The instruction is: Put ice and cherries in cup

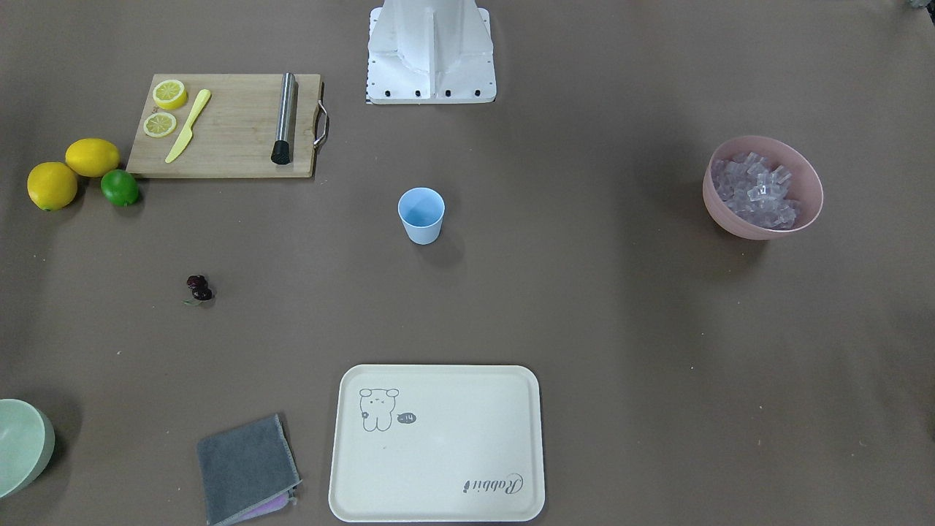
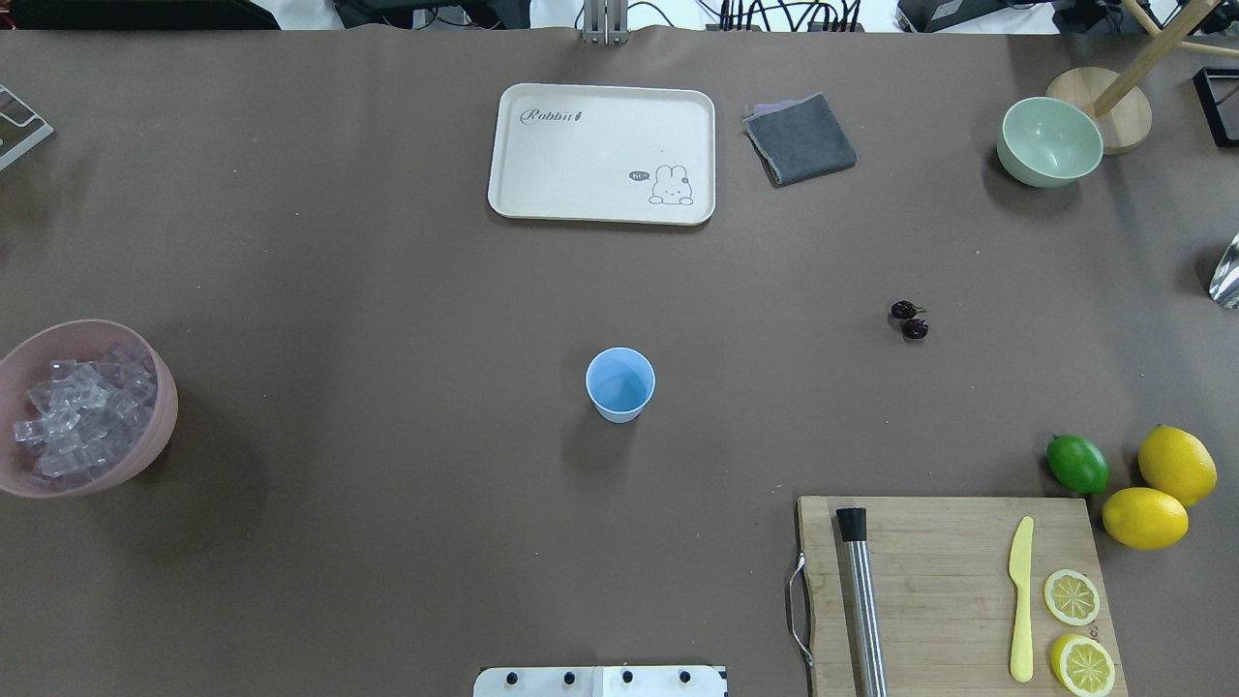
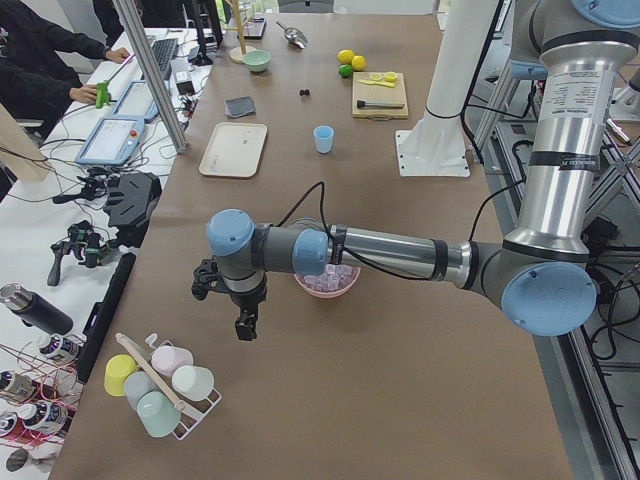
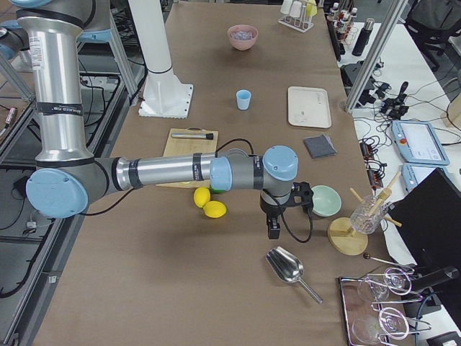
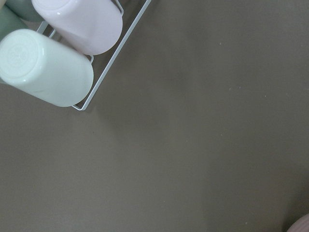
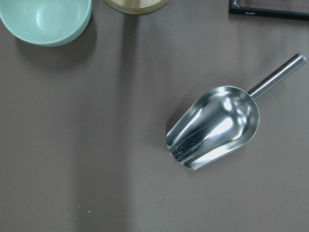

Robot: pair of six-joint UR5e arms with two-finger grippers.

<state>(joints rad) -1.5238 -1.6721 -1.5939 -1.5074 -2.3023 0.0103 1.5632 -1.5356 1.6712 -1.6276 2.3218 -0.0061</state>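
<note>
Scoop [image 6: 212, 128] near right gripper [image 4: 274, 232]; cup [image 1: 421, 214], cherries [image 1: 199, 288] well apart (finger spacing: cannot tell).

The left arm [image 3: 390, 250] stretches level over the left end of the table [image 3: 400, 400], the left gripper [image 3: 244, 328] pointing down. The right arm [image 4: 166, 171] mirrors this at the right end, the right gripper [image 4: 273, 229] down. How the jaws stand is unclear.

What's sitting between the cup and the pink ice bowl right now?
Nothing: the overhead exterior view shows only bare brown table between the cup and the pink bowl.
</note>
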